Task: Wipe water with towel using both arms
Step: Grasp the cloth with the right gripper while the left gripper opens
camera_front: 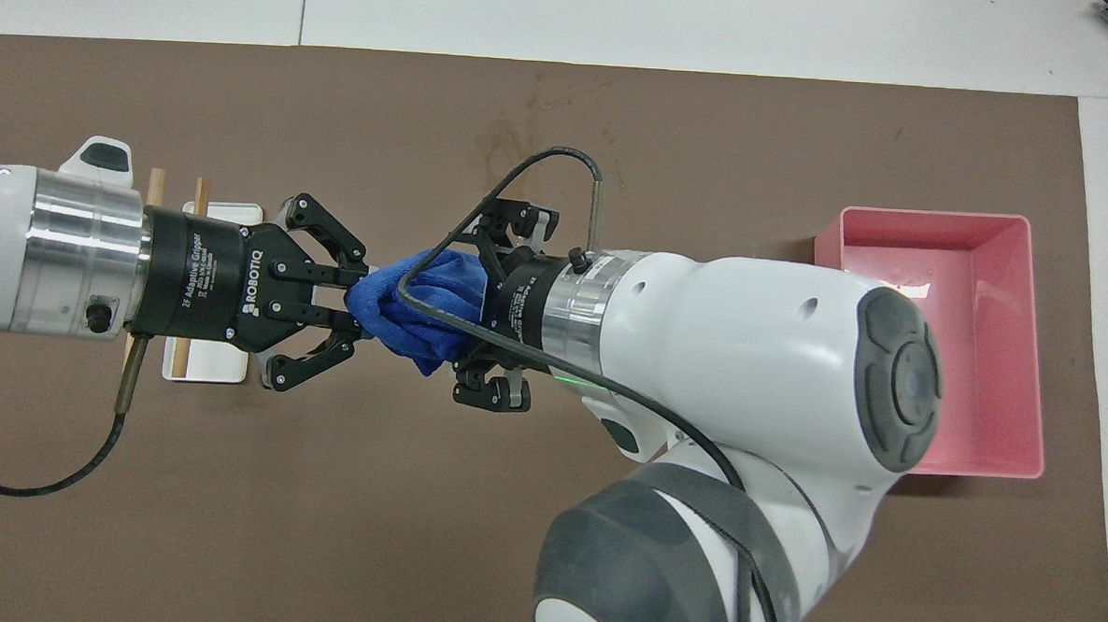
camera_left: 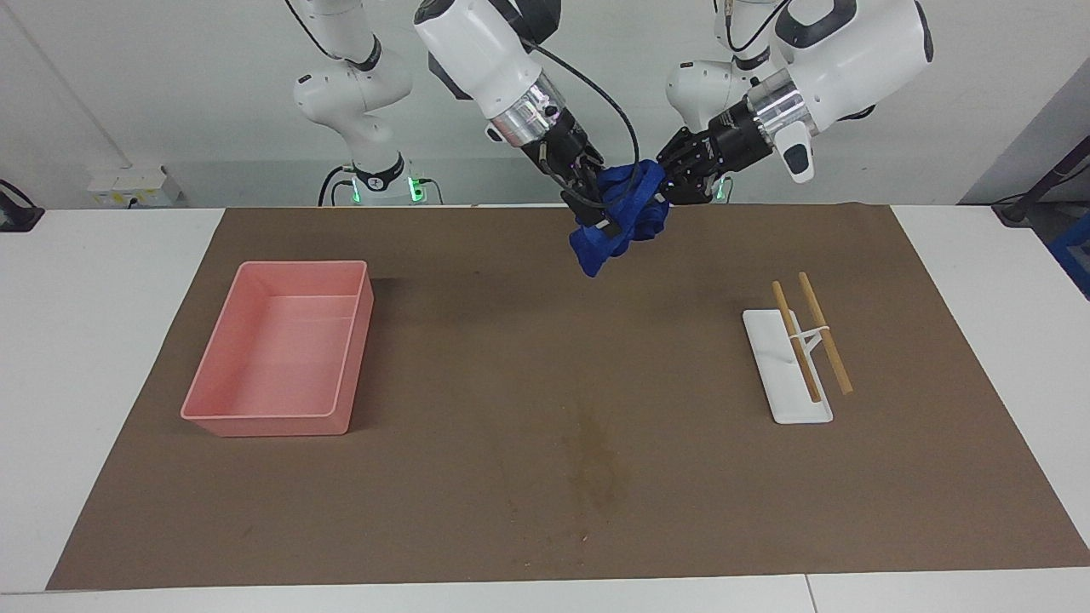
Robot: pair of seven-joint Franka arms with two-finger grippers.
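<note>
The deep-blue towel point(camera_left: 626, 217) hangs bunched in the air between my two grippers; it also shows in the overhead view point(camera_front: 423, 310). My left gripper point(camera_left: 668, 191) is shut on one end of it point(camera_front: 360, 295). My right gripper point(camera_left: 600, 217) is open around the other end, not yet gripping it. Both are raised over the brown mat point(camera_left: 477, 358), mid-table. The water point(camera_left: 592, 460) is a faint yellowish-brown blotch on the mat, farther from the robots than the grippers, and also shows in the overhead view point(camera_front: 515, 136).
A pink tray point(camera_left: 362, 340) point(camera_front: 1029, 350) sits on the mat toward the right arm's end. A white rack with two wooden sticks point(camera_left: 788, 375) lies toward the left arm's end, partly under the left wrist in the overhead view point(camera_front: 231, 213).
</note>
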